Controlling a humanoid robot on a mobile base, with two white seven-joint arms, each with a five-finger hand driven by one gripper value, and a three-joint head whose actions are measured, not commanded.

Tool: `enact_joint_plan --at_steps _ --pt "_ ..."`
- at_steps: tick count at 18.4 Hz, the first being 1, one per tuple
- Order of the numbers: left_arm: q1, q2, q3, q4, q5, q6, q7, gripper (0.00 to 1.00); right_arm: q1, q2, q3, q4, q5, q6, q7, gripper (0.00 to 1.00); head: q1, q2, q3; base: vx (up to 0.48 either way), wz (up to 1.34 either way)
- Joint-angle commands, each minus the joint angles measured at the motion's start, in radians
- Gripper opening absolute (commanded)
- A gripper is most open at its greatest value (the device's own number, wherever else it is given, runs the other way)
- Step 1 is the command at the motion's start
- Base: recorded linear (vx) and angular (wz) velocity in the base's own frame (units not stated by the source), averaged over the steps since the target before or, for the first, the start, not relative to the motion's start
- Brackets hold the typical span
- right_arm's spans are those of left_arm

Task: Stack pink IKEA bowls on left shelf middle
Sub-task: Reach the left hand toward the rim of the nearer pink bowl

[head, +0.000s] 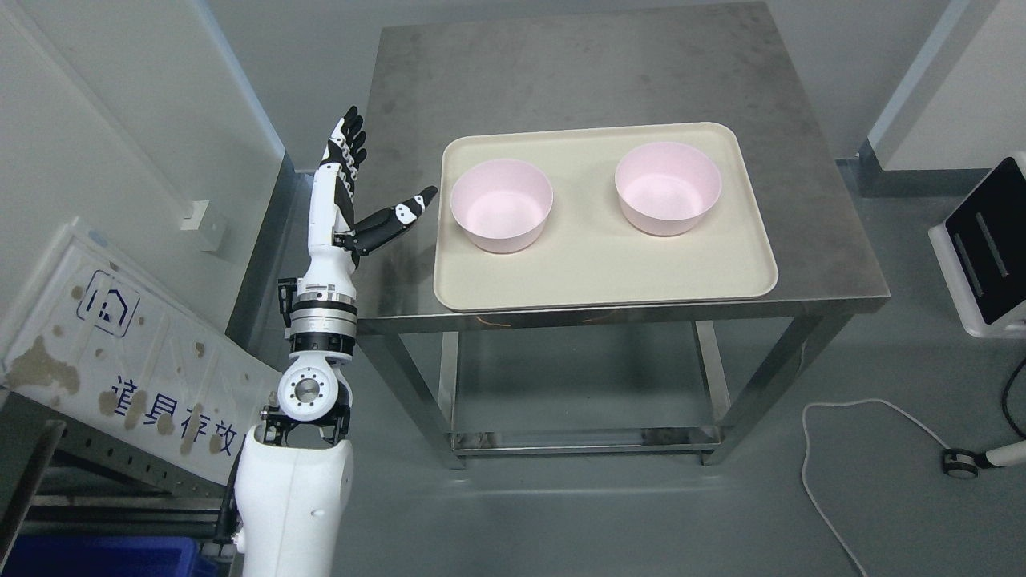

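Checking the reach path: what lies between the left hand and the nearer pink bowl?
Head view: only the tray rim separates the left hand from the nearer pink bowl.

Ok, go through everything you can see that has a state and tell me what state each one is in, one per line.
left hand: open, fingers spread, holding nothing, raised beside the tray's left edge
left pink bowl: upright, empty, on the tray
right pink bowl: upright, empty, on the tray, apart from the other bowl
tray: flat on the steel table
white cable: loose on the floor
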Motion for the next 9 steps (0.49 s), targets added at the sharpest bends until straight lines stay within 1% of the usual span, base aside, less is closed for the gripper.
enact_joint_plan --at_steps 1,3,5,7,8,9 --pt "-0.04 0.017 0.002 0.008 0.001 0.039 0.001 1.0 0.0 -0.017 -0.011 0.0 0.008 0.0 -0.001 1.0 0.0 0.0 0.0 0.054 0.0" --pt "-0.069 0.017 -0.003 0.012 0.001 0.041 -0.043 1.0 0.0 -0.017 -0.011 0.0 0.008 0.0 -0.001 1.0 0.0 0.0 0.0 0.038 0.0" --pt "-0.112 0.017 0.0 0.042 -0.001 0.041 -0.195 1.0 0.0 -0.017 -0.011 0.0 0.008 0.0 -0.001 1.0 0.0 0.0 0.0 0.02 0.0" --pt "-0.157 0.017 0.006 0.089 -0.007 0.049 -0.4 1.0 0.0 -0.017 -0.011 0.0 0.008 0.0 0.001 1.0 0.0 0.0 0.0 0.009 0.0" --pt "-0.18 0.027 0.006 0.103 -0.011 0.055 -0.484 0.98 0.0 -0.017 -0.011 0.0 0.008 0.0 -0.001 1.0 0.0 0.0 0.0 0.0 0.0" --pt "-0.195 0.067 0.002 0.117 -0.03 0.064 -0.526 0.97 0.0 -0.017 -0.009 0.0 0.008 0.0 -0.001 1.0 0.0 0.0 0.0 0.0 0.0"
